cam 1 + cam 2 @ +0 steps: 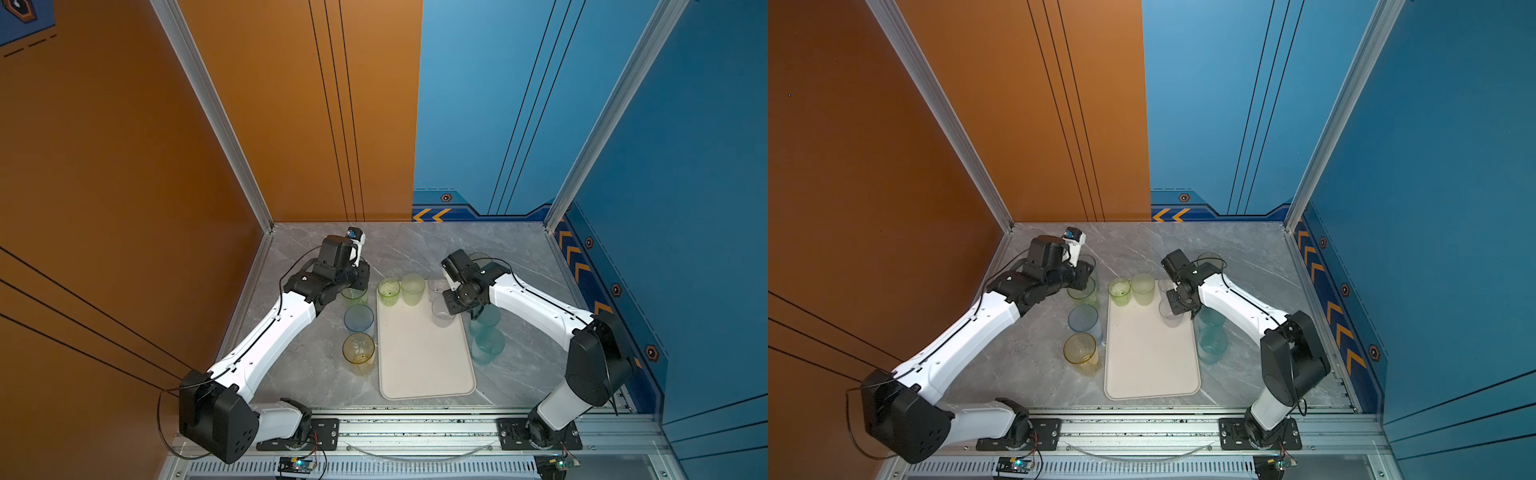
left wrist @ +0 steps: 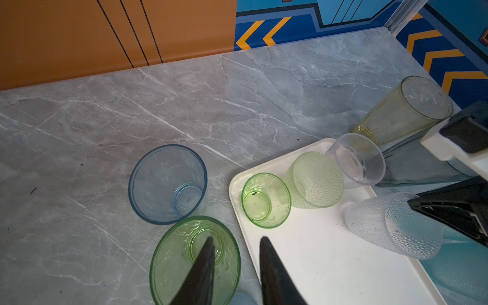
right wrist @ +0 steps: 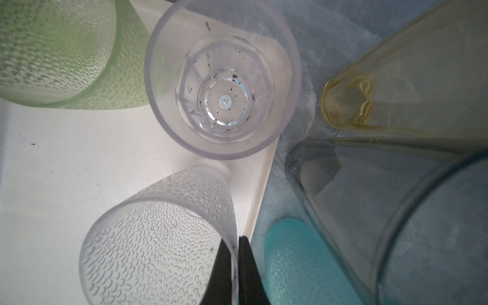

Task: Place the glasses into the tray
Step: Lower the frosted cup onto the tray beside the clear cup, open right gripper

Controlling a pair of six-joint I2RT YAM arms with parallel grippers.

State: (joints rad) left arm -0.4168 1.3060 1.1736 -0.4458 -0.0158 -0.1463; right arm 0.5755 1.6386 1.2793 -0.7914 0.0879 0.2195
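Your right gripper [image 3: 234, 240] is clamped shut on the wall of the frosted glass [image 3: 158, 237], with one finger inside the rim and one outside. That glass is upright over the tray [image 3: 66, 145], right by its right-hand edge towards the far end. You can't tell from these shots whether its base is actually resting on the tray.

Your left gripper [image 2: 237, 239] is only partly open and has hold of nothing. It hangs over the big green glass [image 2: 171, 264], which stands on the table [image 2: 184, 105] just left of the tray. One finger lines up over the mouth and the other sits outside on the tray side, both still well above the rim.

Three more glasses already stand in a row along the tray's far end: a small green glass [image 2: 265, 200], a dimpled green glass [image 2: 315, 181] and a clear glass [image 2: 355, 158].

The rest are off the tray:
- **Left side:** the far blue glass [image 2: 167, 184] sits just beyond the big green one. In a top view, the near blue glass [image 1: 358, 319] and the yellow glass [image 1: 358, 349] line up along the tray's left edge.
- **Right side:** two teal glasses [image 1: 487, 345] stand just beside the right edge. A tall amber glass [image 2: 404, 111] and a smoky glass [image 2: 412, 163] are off the far right corner.
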